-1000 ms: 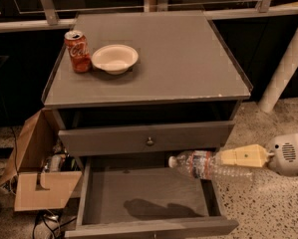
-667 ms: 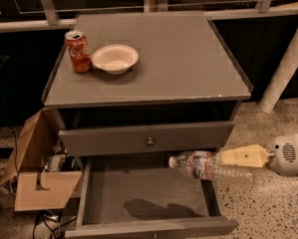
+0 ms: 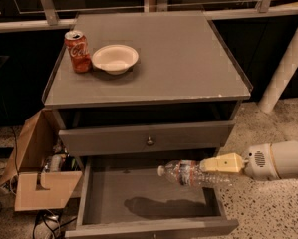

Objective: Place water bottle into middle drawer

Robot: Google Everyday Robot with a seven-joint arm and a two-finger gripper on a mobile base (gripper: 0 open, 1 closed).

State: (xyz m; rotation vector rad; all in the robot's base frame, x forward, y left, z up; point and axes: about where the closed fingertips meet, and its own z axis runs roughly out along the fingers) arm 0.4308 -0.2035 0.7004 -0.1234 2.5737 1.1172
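The water bottle (image 3: pixel 187 174), clear with a white cap and a red-and-white label, lies horizontal in the air over the right half of the open middle drawer (image 3: pixel 83 195). Its cap points left, and its shadow falls on the drawer's bare grey floor. My gripper (image 3: pixel 212 167) reaches in from the right with its pale yellow fingers (image 3: pixel 223 162) shut on the bottle's base end. The white wrist (image 3: pixel 273 159) stays outside the drawer's right wall.
Above the open drawer is a drawer front with a small round knob (image 3: pixel 149 141). A red Coca-Cola can (image 3: pixel 77 51) and a white bowl (image 3: pixel 114 58) stand on the cabinet top. A cardboard box (image 3: pixel 36 183) sits on the floor at the left, and a white post (image 3: pixel 285 63) rises at the right.
The bottle and gripper have shifted slightly left and down, further over the open drawer. Nothing else has moved.
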